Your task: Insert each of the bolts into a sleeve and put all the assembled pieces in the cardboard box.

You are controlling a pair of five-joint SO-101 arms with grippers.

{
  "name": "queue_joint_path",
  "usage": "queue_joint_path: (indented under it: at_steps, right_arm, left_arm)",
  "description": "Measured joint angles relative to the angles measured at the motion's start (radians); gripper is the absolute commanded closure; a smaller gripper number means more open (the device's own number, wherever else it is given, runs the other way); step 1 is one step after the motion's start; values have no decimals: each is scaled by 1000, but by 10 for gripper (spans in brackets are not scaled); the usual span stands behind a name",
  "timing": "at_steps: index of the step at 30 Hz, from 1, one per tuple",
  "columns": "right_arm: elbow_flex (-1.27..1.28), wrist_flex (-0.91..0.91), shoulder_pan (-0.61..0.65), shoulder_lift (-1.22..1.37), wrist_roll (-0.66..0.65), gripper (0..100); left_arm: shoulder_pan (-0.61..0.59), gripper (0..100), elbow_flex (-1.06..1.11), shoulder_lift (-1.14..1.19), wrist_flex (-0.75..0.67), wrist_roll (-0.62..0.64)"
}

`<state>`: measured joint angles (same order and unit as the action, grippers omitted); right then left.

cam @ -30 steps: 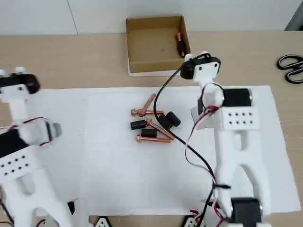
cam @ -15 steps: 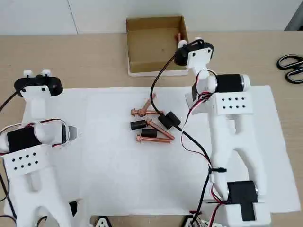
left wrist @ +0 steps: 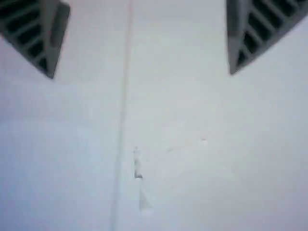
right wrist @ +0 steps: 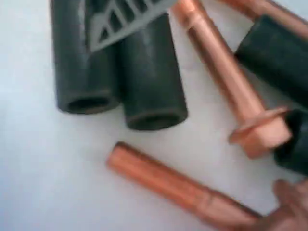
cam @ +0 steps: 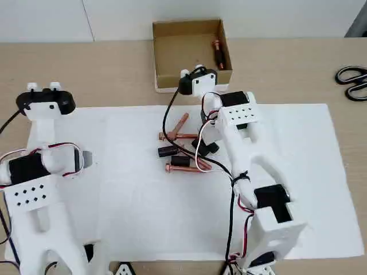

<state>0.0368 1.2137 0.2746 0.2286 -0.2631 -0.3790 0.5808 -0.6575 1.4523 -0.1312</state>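
Sleeves [right wrist: 149, 72], 2 side by side, just under R gripper [right wrist: 122, 24].

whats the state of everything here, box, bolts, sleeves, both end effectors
cardboard box: open top, one assembled piece lying inside
bolts: loose, lying flat on the white sheet
sleeves: on their sides, the two side by side have empty bores
left end effector: open, over bare sheet
right end effector: low over the pile, open or shut unclear
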Motion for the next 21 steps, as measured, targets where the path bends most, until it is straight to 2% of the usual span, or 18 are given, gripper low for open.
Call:
queue_joint_path:
  at_steps: [11,21]
  right_arm:
    - [-3,-38,-3,71,0,863]
    - [-3,-38,61,89,14,859]
  left_arm:
    - [0,782,0,0,0,0]
    - [0,782,0,0,0,0]
